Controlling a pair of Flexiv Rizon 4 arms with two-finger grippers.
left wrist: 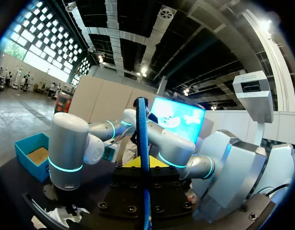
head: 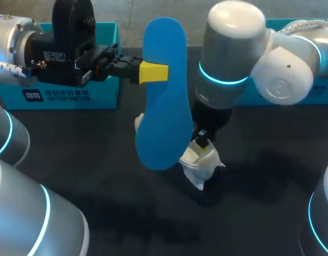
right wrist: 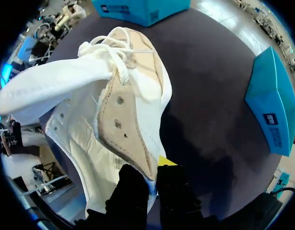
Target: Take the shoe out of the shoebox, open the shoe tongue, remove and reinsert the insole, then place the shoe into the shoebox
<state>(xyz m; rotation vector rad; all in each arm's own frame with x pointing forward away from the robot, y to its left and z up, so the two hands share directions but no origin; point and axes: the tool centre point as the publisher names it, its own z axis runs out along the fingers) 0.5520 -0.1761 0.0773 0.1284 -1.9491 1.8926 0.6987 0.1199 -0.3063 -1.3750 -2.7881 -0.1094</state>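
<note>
Above the dark worktop (head: 89, 160), the left tool (head: 153, 72) is clamped tight on a long blue foam insole (head: 162, 90), gripping one long edge and holding it up in the air, clear of the shoe. Down below, the white lace-up shoe (head: 202, 162) is held off the worktop, out of the teal cardboard shoebox (head: 73, 98) at the far left. The right tool (head: 204, 140) is closed on the shoe's rim, holding it up.

From the right wrist, that tool (right wrist: 154, 172) pinches the shoe wall, the shoe (right wrist: 89, 124) gapes wide, and its bare beige footbed (right wrist: 121, 115) is exposed with nothing on it. From the left wrist, the insole (right wrist: 143, 143) shows edge-on between the tool's fingers.

So the insole looks to be out, and reinsertion is the step in hand. Next, I'd judge, the left arm must tip the insole toe-first, line it up with that opening and slide it flat onto the footbed while the right tool braces the shoe. Watch for the foam buckling at the laces.
</note>
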